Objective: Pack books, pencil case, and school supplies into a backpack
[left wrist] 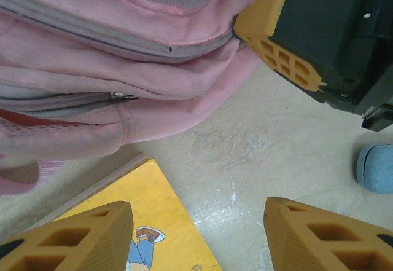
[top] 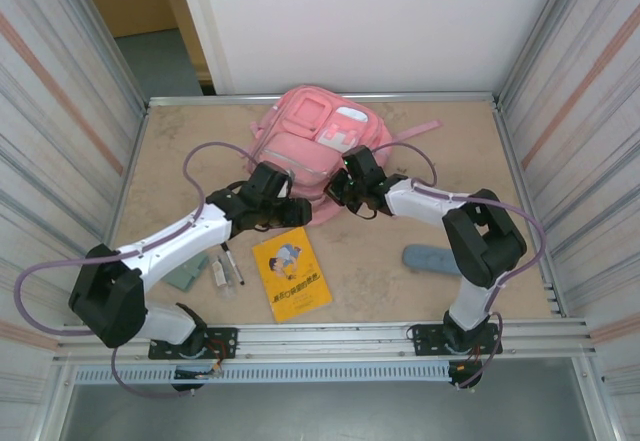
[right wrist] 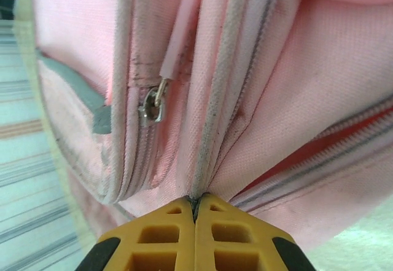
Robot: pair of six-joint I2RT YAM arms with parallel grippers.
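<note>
Prob. robot lab cell: ribbed metal walls (top: pixel 60 111), alu rail (top: pixel 330 336), worn tabletop (top: pixel 420 171).

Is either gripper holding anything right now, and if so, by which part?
The right gripper is shut on the backpack, pinching a grey-edged seam of its pink fabric. The left gripper is open and holds nothing.

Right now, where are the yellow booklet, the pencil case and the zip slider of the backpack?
yellow booklet (top: pixel 291 273): top external view, middle of its cover.
pencil case (top: pixel 425 258): top external view, middle of the visible pouch.
zip slider (right wrist: pixel 151 107): right wrist view, its metal body.
</note>
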